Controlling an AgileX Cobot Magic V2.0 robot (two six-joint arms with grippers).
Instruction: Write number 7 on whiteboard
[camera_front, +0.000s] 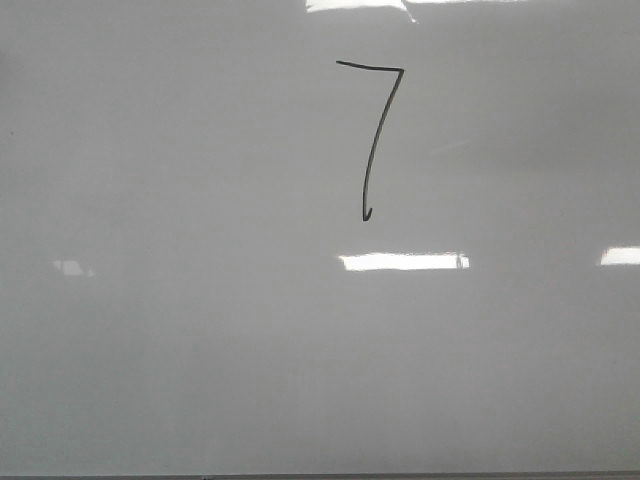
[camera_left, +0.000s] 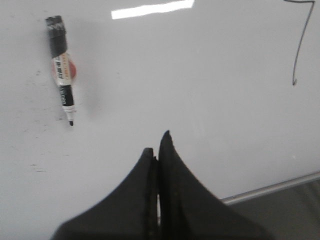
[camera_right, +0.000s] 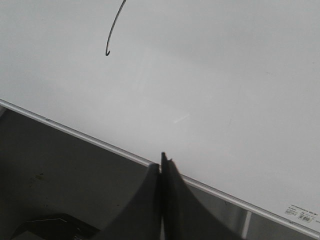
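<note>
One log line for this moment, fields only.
number 7: drawn on whiteboard | marker: uncapped, lying on board | left gripper: shut, empty | right gripper: shut, empty

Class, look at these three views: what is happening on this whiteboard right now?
A black 7 is drawn on the whiteboard, with its top bar, long downstroke and small end hook all there. Nothing is writing now: the marker lies uncapped on the board, apart from both arms. The left gripper and right gripper are both shut and hold nothing. The right one is over the board's edge.
</note>
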